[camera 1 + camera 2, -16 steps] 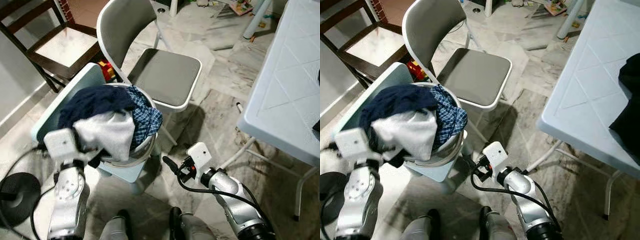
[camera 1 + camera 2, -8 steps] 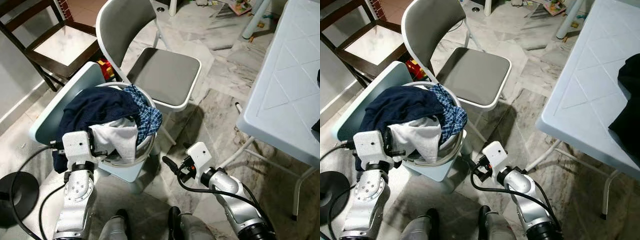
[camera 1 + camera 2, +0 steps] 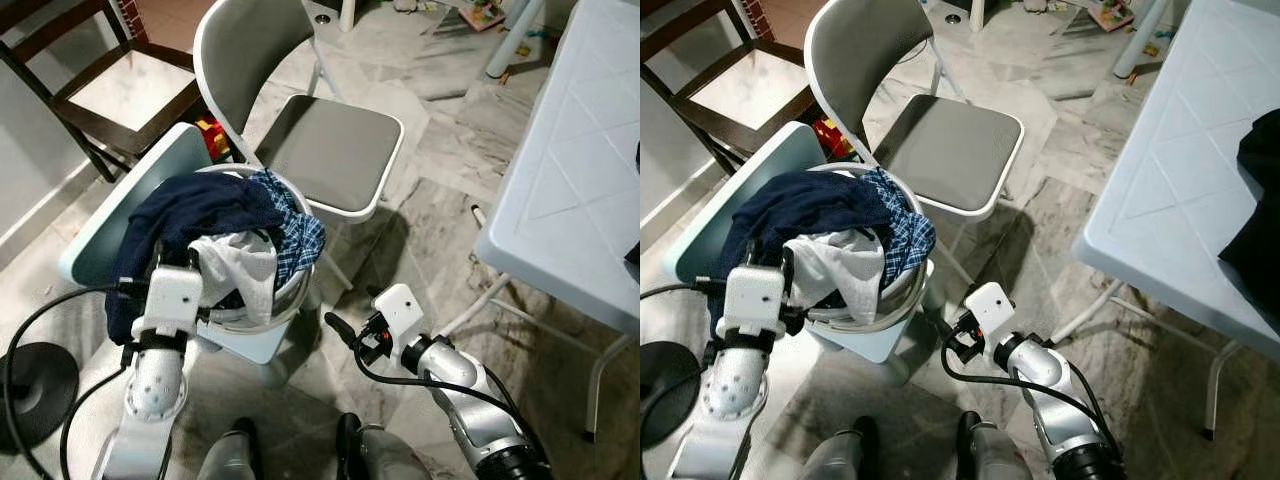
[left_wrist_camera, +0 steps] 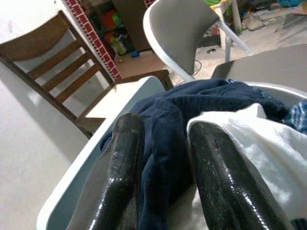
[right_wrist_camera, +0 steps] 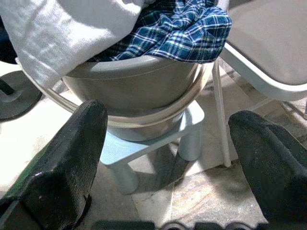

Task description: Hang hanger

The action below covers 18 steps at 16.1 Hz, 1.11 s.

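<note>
The left pincer is in at the near edge of the laundry tub, its two black fingers pinching a fold of the dark blue garment with the white cloth crowding in right beside it. The right pincer hangs low over the floor just off the tub's near side, fingers spread wide, holding nothing. No hanger can be made out; if one is here, it is likely buried under the clothes or hidden from the cameras. Now the risks: that pinch looks shallow and sits close to the white cloth, so a pull could drag both pieces out together, or the blue fabric could slip free. The tub sits on a small pale blue stool, and the blue garment is already spilling over its rim, so a hard sideways tug could tip the whole load onto the floor. The checked shirt is draped over the right rim and could slide off with any jolt. As for contents, the tub is piled with those three pieces, blue on top. The grey folding chair behind it has a bare seat, and the pale table to the right carries a dark garment near its edge.
</note>
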Tool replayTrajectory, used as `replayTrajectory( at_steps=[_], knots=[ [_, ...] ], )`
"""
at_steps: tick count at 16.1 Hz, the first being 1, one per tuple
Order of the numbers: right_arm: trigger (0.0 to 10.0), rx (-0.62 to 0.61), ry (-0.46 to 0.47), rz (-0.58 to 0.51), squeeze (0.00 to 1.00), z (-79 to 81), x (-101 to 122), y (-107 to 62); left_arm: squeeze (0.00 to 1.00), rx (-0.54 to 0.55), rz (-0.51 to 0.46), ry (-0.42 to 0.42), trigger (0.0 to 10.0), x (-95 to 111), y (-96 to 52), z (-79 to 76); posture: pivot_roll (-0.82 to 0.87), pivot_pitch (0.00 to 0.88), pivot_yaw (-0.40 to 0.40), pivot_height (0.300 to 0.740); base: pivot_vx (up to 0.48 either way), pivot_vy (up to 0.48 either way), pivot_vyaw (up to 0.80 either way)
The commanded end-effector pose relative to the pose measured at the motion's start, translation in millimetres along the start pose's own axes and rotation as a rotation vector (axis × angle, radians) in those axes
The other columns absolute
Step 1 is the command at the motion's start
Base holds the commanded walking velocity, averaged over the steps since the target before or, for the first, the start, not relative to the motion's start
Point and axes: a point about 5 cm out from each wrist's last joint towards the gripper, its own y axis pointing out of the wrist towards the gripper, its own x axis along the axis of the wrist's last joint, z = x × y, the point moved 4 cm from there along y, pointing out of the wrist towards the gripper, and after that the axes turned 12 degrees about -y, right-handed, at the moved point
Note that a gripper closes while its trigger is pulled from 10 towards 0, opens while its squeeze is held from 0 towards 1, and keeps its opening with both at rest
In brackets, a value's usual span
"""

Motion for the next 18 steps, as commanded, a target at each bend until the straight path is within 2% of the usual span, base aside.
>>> replayTrajectory(
  at_steps=[1,3,7,9,12,13,15,17,18],
  knots=[
    [10.0,0.011,0.007,0.025,0.00,4.5,-7.8,-1.9,0.00,-0.014,-0.022,0.015,10.0,3.9,-3.9,-1.5,0.05,0.299,-0.041,0.740,0.000,0.000,0.00],
    [10.0,0.011,0.007,0.026,0.00,4.2,-7.8,-1.7,0.00,-0.025,-0.015,0.033,10.0,1.9,-13.0,-2.1,0.05,0.300,-0.041,0.740,0.000,0.000,0.00],
    [10.0,0.011,0.006,0.027,0.00,3.7,-8.1,-1.7,0.00,-0.050,-0.019,0.077,10.0,3.3,-20.8,-3.5,0.05,0.298,-0.040,0.740,0.000,0.000,0.00],
    [10.0,0.011,0.005,0.028,0.00,3.3,-8.1,-1.4,0.00,-0.033,-0.021,0.101,10.0,3.7,-23.5,-0.3,0.05,0.296,-0.039,0.740,0.000,0.000,0.00],
    [10.0,0.013,0.005,0.027,0.00,3.6,-7.7,-0.6,0.00,-0.054,-0.020,0.107,10.0,2.7,-22.9,-5.4,0.05,0.293,-0.038,0.740,0.000,0.000,0.00],
    [10.0,0.012,0.005,0.027,0.00,3.6,-7.6,-0.3,0.00,-0.084,-0.039,0.113,10.0,6.2,-21.2,-10.6,0.05,0.291,-0.038,0.740,0.000,0.000,0.00],
    [10.0,0.013,0.005,0.027,0.00,3.8,-7.6,0.0,0.00,-0.210,-0.088,0.156,10.0,12.8,-21.3,-29.1,0.05,0.290,-0.036,0.740,0.000,0.000,0.00],
    [10.0,0.011,0.005,0.027,0.00,4.2,-8.0,-0.4,0.00,-0.367,-0.110,0.223,10.0,10.0,-33.0,-49.5,0.04,0.289,-0.033,0.740,0.000,0.000,0.00],
    [10.0,0.011,0.006,0.028,0.00,4.3,-8.6,-1.0,0.00,-0.401,-0.116,0.248,10.0,9.0,-37.4,-53.3,0.04,0.289,-0.033,0.740,0.000,0.000,0.00]
  ],
)
